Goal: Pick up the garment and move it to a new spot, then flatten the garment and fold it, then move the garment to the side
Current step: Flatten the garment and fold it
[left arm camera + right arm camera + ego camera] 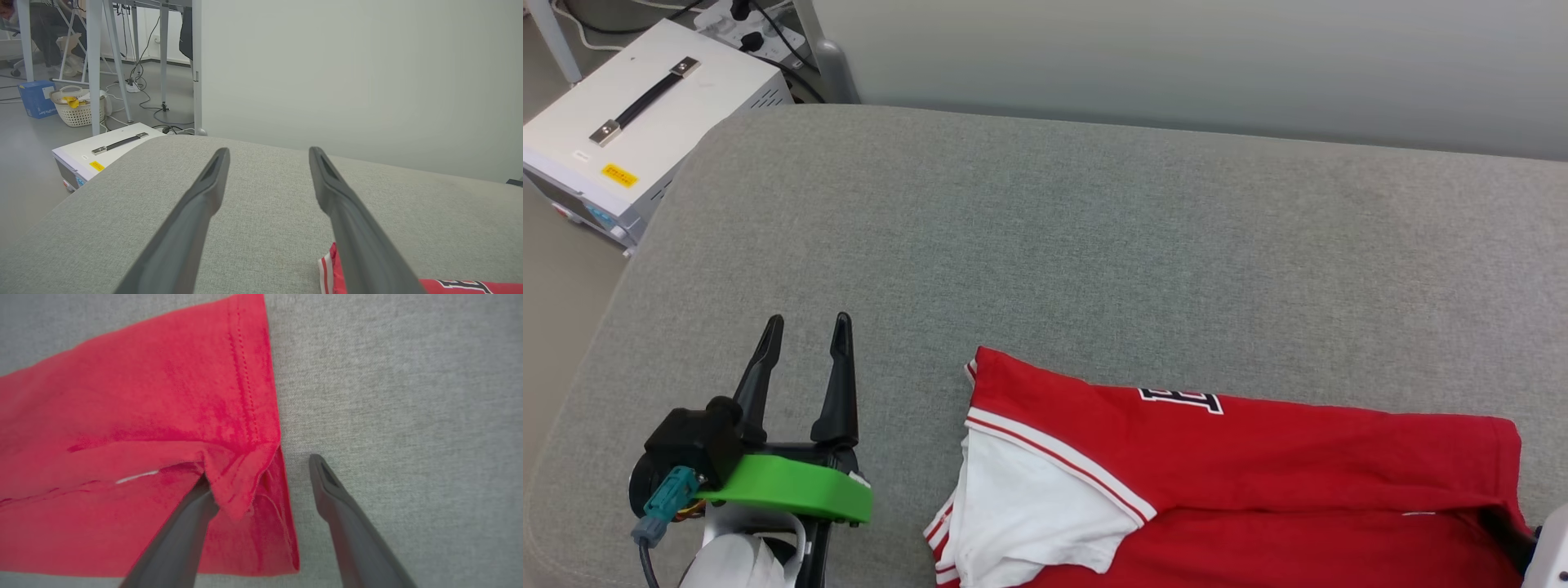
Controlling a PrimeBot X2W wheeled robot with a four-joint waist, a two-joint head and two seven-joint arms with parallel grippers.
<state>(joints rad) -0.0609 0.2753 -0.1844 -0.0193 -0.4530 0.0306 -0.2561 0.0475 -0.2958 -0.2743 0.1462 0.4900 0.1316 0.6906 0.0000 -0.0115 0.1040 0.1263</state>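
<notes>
The right claw (261,473), open, straddles the shirt's (143,396) hem corner, one finger seemingly under a fold, while the open left claw (808,320) hovers apart off its sleeve end, the shirt lying crosswise on the worktop (1094,245).

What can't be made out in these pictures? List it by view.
- Head view: the garment runs off the bottom edge; its chest letters are half hidden by a fold.
- Right wrist view: one fingertip of the right claw is hidden under a red hem fold.
- Head view: the yellow label on the white box is too small to read.
</notes>
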